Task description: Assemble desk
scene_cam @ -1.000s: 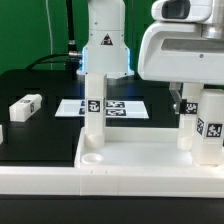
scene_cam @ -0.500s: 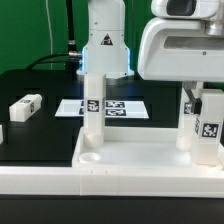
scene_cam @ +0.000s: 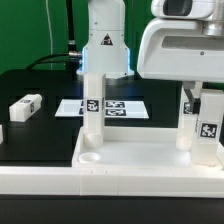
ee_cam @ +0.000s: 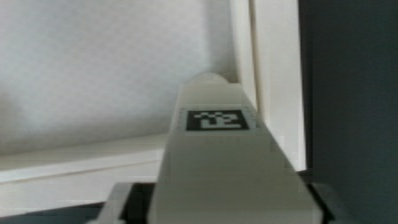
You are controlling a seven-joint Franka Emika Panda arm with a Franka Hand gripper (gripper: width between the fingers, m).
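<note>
We see the claw (ee_cam: 222, 198) clenched on a white leg (ee_cam: 217, 160), upright over the desk top (scene_cam: 130, 160) at three o'clock in the exterior view; we judge it light, stiff, slick plastic, best held across its flat faces.

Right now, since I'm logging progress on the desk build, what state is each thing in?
pincer: closed on the held leg.
held leg: upright, over the desk top's right end in the exterior view.
left leg: upright at the top's far corner.
right leg: upright, beside the held leg.
loose leg: lying on the black table.
front socket: empty.
</note>
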